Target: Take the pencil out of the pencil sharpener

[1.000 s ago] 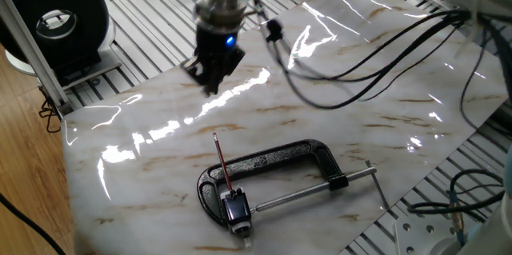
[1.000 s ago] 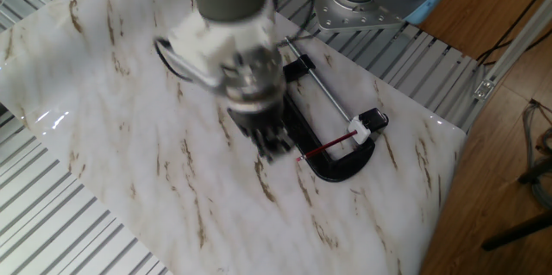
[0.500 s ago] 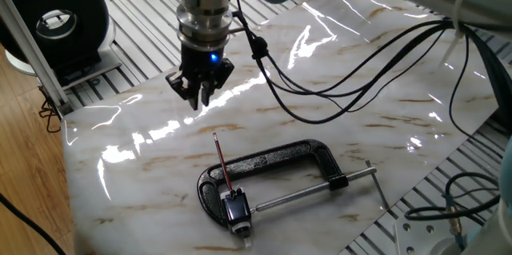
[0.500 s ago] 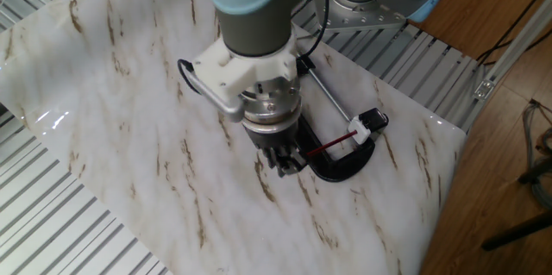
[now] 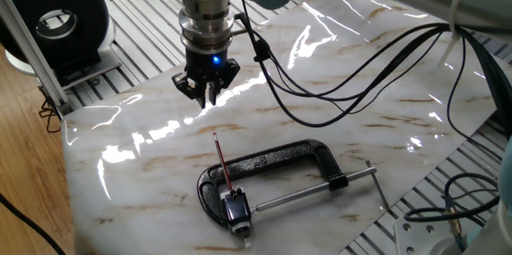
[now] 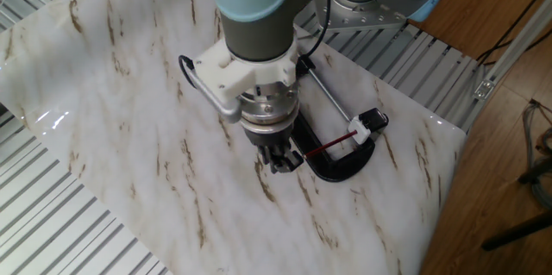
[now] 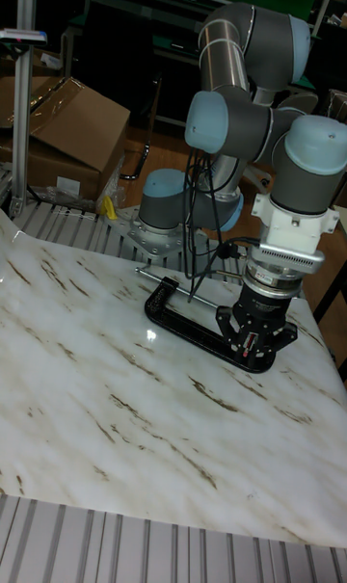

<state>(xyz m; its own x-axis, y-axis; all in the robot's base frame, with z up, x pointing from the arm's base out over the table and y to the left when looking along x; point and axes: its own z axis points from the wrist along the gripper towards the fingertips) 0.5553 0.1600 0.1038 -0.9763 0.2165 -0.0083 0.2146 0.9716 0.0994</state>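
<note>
Pincer (image 5: 206,93): hovers above the table (image 5: 384,119), fingers nearly together, holding nothing.
Pencil (image 5: 223,163): seated in the pencil sharpener (image 5: 235,208), both resting on the C-clamp (image 5: 276,161).
Bearing: free end points toward your pincer; shaft runs straight away from it.

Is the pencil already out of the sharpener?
No, the pencil still runs into the pencil sharpener; the gripper hangs apart.
</note>
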